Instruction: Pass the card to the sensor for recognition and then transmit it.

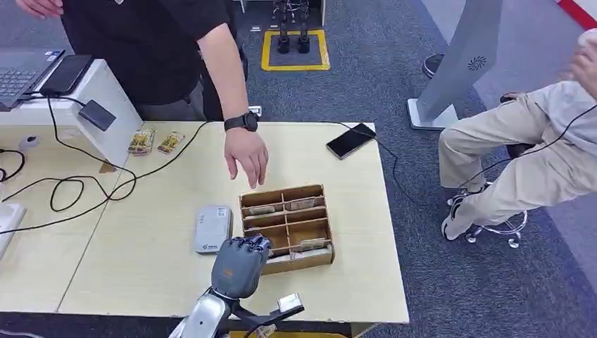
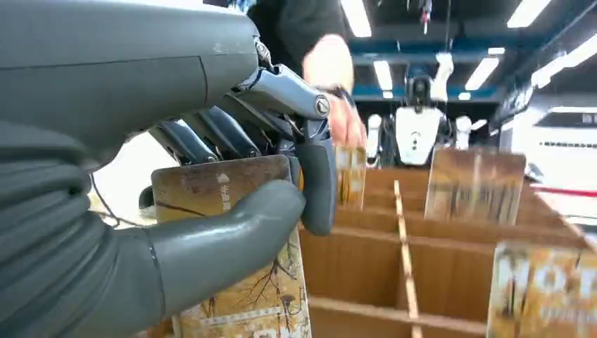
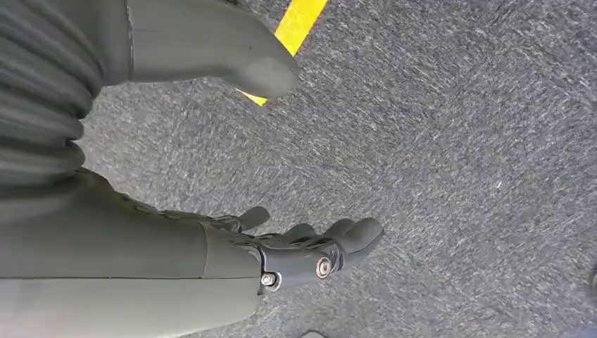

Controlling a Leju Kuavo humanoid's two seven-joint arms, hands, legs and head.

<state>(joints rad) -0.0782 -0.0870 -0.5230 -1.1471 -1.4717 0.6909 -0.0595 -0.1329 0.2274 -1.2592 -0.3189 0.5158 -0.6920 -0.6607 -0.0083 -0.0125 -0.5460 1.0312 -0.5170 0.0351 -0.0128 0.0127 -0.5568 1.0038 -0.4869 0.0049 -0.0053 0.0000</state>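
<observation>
My left hand [image 1: 239,266] reaches over the near left corner of the wooden card box [image 1: 287,227] on the table. In the left wrist view the hand [image 2: 141,141] pinches a brown printed card [image 2: 257,299] between thumb and fingers, the card standing upright at the box's [image 2: 366,260] edge. More cards [image 2: 475,183] stand in other compartments. The grey-white sensor [image 1: 212,229] lies flat just left of the box. My right hand [image 3: 141,246] hangs over the carpet with fingers apart, holding nothing.
A person's hand [image 1: 246,156] hovers over the table just behind the box. A black phone [image 1: 350,140] with a cable lies at the far right of the table. A laptop [image 1: 21,70] and cables sit at the left. A seated person [image 1: 521,155] is to the right.
</observation>
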